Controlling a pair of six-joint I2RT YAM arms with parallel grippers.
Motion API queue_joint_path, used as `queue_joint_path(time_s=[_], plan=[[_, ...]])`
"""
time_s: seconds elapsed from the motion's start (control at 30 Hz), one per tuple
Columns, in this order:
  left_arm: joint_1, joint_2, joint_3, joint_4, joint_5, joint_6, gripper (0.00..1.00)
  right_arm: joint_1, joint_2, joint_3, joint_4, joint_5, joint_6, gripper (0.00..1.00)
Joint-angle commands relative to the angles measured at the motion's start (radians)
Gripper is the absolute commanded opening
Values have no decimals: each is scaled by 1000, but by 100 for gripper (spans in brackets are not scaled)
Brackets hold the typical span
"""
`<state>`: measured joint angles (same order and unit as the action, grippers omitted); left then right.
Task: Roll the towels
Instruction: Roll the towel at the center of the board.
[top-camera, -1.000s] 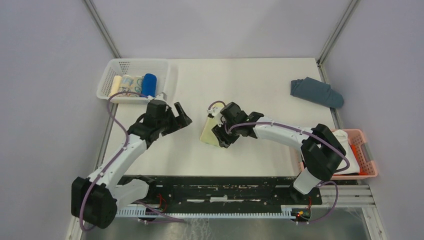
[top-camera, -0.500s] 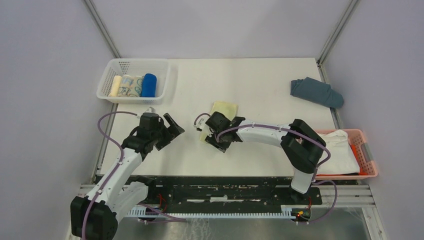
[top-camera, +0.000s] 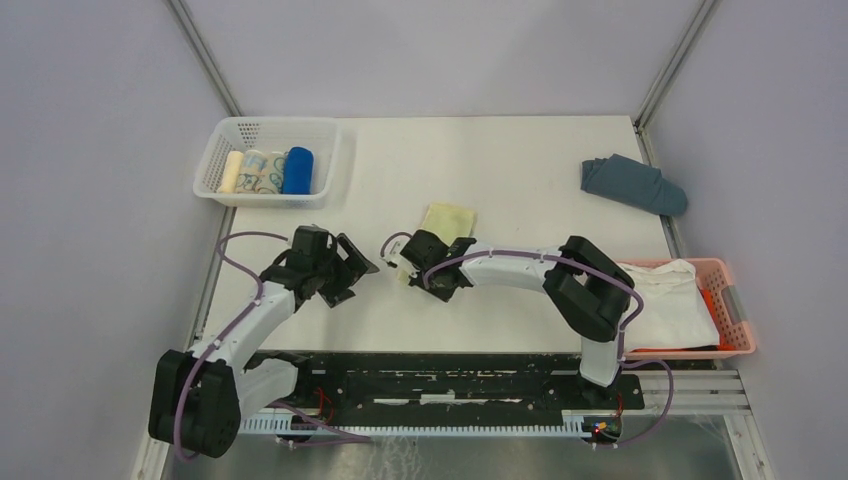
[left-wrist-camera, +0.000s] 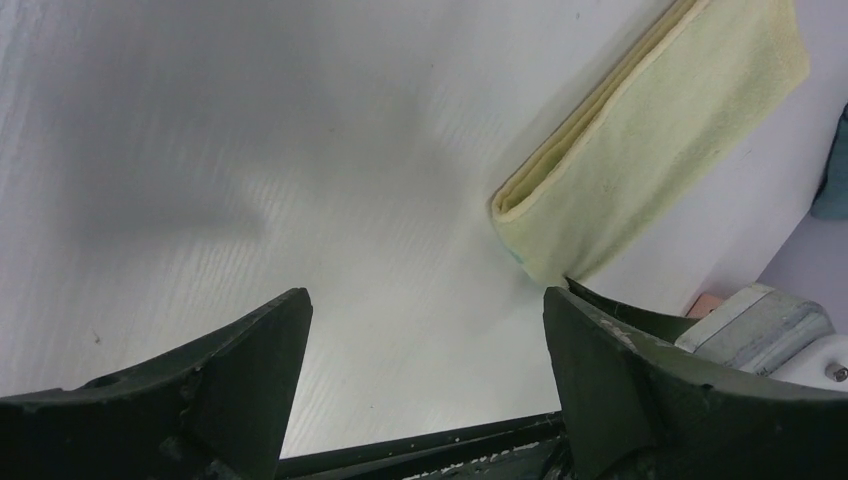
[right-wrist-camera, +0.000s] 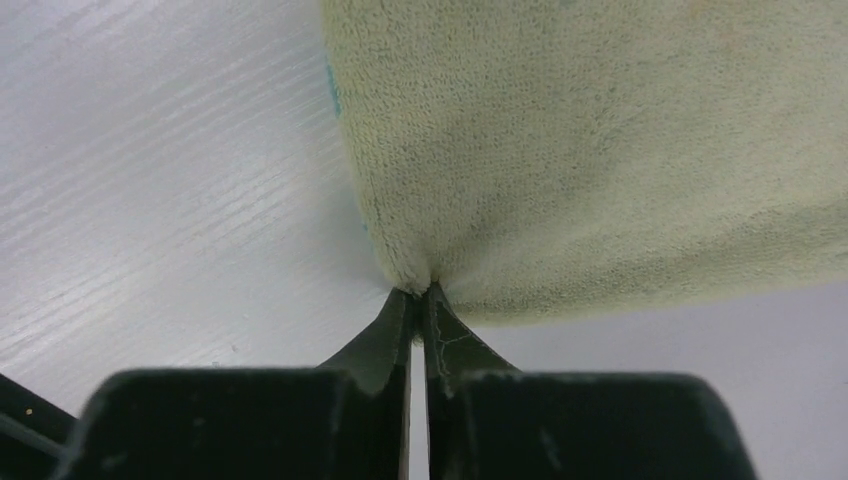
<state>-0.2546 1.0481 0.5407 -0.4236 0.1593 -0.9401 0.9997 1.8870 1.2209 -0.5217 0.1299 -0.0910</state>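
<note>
Right wrist view: the pale yellow towel (right-wrist-camera: 600, 150) lies folded flat on the white table (right-wrist-camera: 150, 200), with a trace of teal at its edge. The right hand (right-wrist-camera: 415, 300) has its fingers pressed together on the towel's near corner, pinching the cloth. The left hand (left-wrist-camera: 425, 310) stands spread wide just left of the towel, holding nothing. Behind and well left of that towel, the royal blue towel (top-camera: 298, 169) sits rolled in a white basket (top-camera: 225, 135). Behind and well right of it lies a slate grey-blue cloth (top-camera: 633, 184).
</note>
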Motion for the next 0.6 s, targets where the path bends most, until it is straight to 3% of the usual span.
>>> queue_joint_path(time_s=[0.0, 0.23, 0.57], plan=[[-5, 35, 7, 105, 60, -99, 92, -5, -20, 22, 11, -108, 52, 4], [-74, 117, 38, 173, 63, -192, 89, -64, -86, -14, 129, -282, 167, 1], [-230, 296, 84, 287, 14, -281, 75, -96, -107, -74, 220, -345, 241, 1]])
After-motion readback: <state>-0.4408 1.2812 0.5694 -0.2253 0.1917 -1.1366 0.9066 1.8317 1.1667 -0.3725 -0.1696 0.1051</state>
